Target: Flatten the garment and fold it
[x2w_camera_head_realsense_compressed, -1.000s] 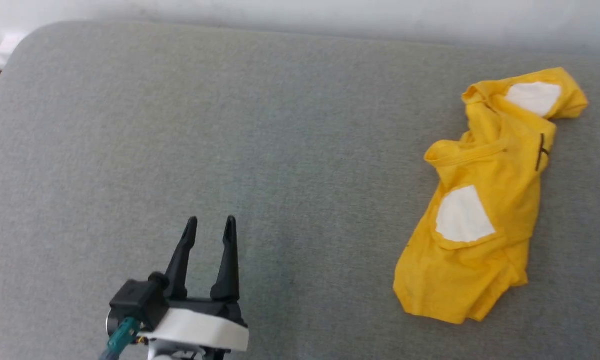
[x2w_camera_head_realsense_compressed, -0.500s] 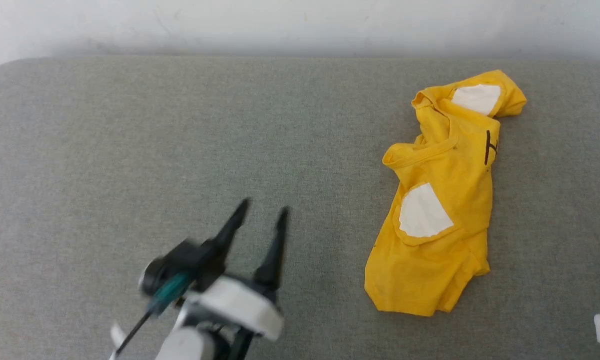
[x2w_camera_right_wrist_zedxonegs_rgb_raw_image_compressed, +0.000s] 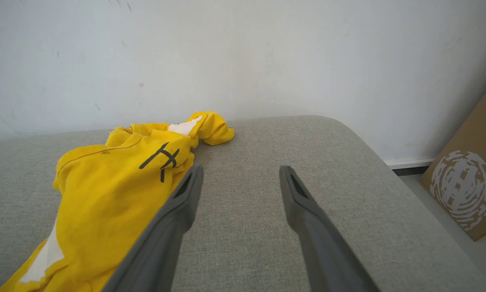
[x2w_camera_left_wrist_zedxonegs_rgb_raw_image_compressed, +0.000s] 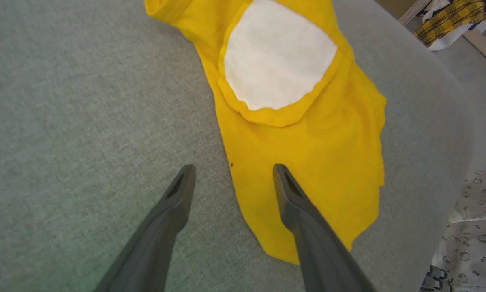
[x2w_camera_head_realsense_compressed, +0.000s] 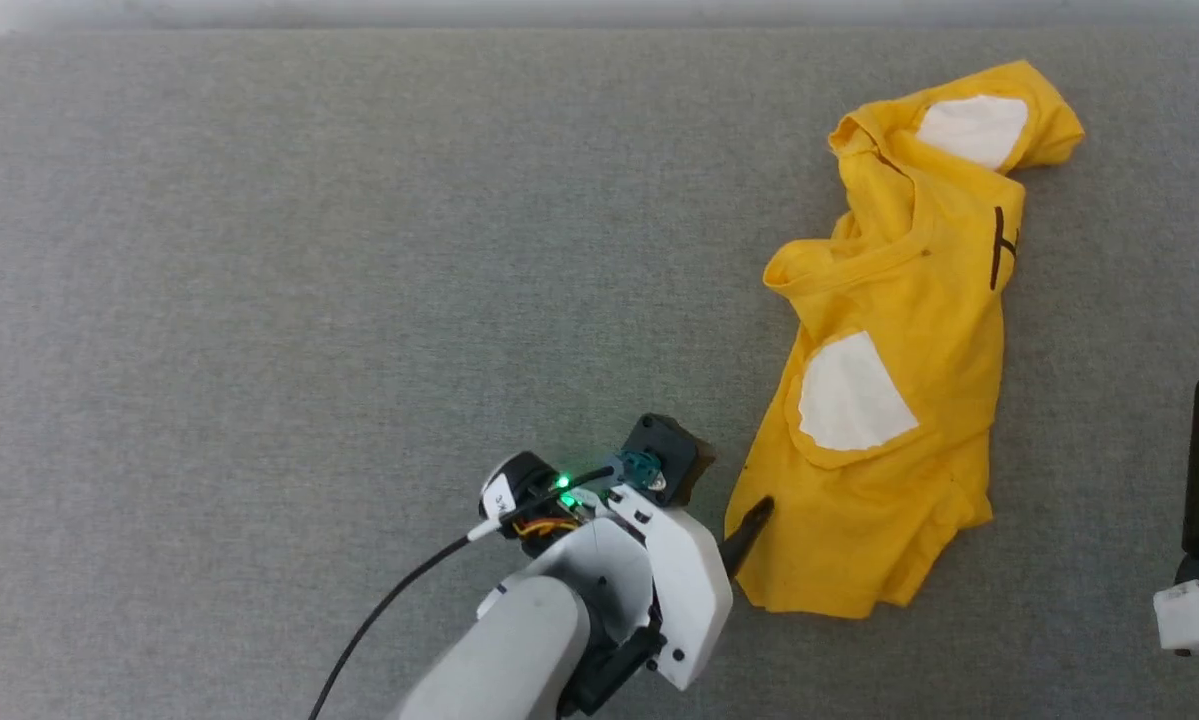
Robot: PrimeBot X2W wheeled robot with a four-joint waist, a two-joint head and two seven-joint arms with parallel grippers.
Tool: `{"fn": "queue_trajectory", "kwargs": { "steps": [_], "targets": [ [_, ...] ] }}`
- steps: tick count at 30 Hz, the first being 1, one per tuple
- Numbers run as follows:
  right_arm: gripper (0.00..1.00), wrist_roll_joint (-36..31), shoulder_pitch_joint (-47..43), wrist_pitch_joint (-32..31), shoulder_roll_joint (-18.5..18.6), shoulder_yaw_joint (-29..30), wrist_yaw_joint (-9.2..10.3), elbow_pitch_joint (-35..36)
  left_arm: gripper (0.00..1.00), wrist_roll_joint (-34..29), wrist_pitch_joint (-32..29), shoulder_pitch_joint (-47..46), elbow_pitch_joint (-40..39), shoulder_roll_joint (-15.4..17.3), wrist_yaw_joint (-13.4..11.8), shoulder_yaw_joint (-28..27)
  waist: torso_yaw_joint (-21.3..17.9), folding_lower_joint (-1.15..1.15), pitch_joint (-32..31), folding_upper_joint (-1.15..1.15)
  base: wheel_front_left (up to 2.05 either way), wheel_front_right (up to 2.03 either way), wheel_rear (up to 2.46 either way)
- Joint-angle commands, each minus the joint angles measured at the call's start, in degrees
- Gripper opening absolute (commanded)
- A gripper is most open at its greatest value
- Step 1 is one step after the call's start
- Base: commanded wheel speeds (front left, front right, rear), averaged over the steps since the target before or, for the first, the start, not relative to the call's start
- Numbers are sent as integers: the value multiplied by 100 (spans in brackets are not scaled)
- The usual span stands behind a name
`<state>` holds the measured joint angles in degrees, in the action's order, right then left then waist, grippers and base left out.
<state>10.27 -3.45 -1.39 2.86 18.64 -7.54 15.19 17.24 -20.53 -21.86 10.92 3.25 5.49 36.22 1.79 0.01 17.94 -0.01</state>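
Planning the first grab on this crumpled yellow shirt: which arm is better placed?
Left, probably. The left pincer stands open with the near edge of the garment between its fingers; the right pincer is open over cushion beside it.

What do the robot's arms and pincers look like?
The left pincer and the right pincer each have two long, dark grey fingers that narrow to points. The left forearm is round and pale grey, with a white wrist cover. A black cable comes off the wrist, near a teal plug, a little green light and a white sticker.
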Motion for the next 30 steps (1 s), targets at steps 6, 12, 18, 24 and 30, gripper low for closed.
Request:
{"fn": "queue_trajectory", "kwargs": {
  "steps": [6,12,18,24,30],
  "targets": [
    [100,94,181,87,2,-31,5,-137,100,171,-12,-220,663,-31,-128,264,-230,-1,282,1,0,0,0],
    [100,127,273,155,2,-44,5,-282,0,404,68,-420,1009,-35,-216,590,-229,-1,347,1,0,0,0],
    [100,124,270,163,2,10,5,-359,0,621,402,-612,686,-35,-477,423,-61,-1,153,1,0,0,0],
    [100,146,176,134,2,62,5,-376,0,878,659,-291,-877,690,-1162,-738,111,-1,-32,1,0,0,0],
    [100,195,85,19,2,9,5,-379,0,1035,673,614,-2055,1524,-2106,-2112,193,-1,13,1,0,0,0]
  ]
}}
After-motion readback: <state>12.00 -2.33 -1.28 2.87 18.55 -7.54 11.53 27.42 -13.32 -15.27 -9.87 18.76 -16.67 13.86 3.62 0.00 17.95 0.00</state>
